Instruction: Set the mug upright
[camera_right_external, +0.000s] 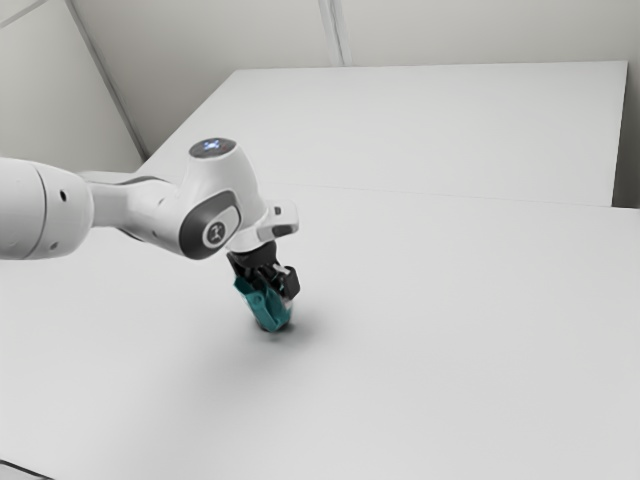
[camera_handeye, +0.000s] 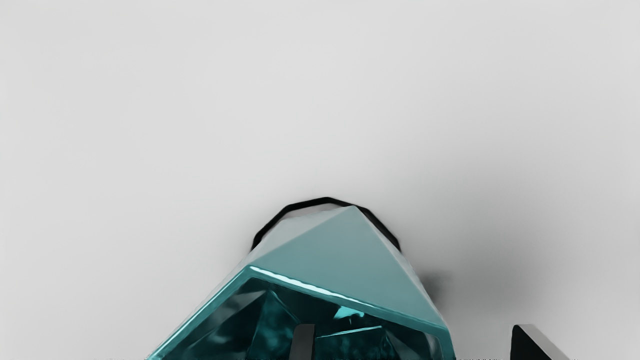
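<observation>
**A:** Where's the mug (camera_right_external: 265, 305)?
**B:** Under the gripper (camera_handeye: 413, 332), low at the table (camera_right_external: 450, 330); base end down, mouth up toward the hand; exterior view gives it a slight slant, but the sides flare, so I can't call it true upright or leaning.

**A:** Grip state?
**B:** Open, fingers well apart; can't tell if that's full stroke; inner finger (camera_handeye: 302, 342) is in the mouth, outer finger (camera_handeye: 522, 345) is outside with a visible gap to the wall; nothing clamped.

**A:** Why straddle one wall?
**B:** My read: the mouth is wide, one wall is thin; one finger in, one out makes a pinch on the wall possible, and parting them frees it; fits lining up for a grip or just having let go; can't pick.

**A:** Base flat?
**B:** Can't tell; dark base ring (camera_handeye: 327, 200) is on the table side, contact isn't clear; a lean there could make it rock, I'd guess.

**A:** Looks?
**B:** Teal, faceted, narrow foot widening to an angular mouth; rim (camera_handeye: 345, 297) has a bright highlight along one edge; inside is darker, glossy, broken reflections; outer facets go pale teal to grey; can't make out a handle.
</observation>
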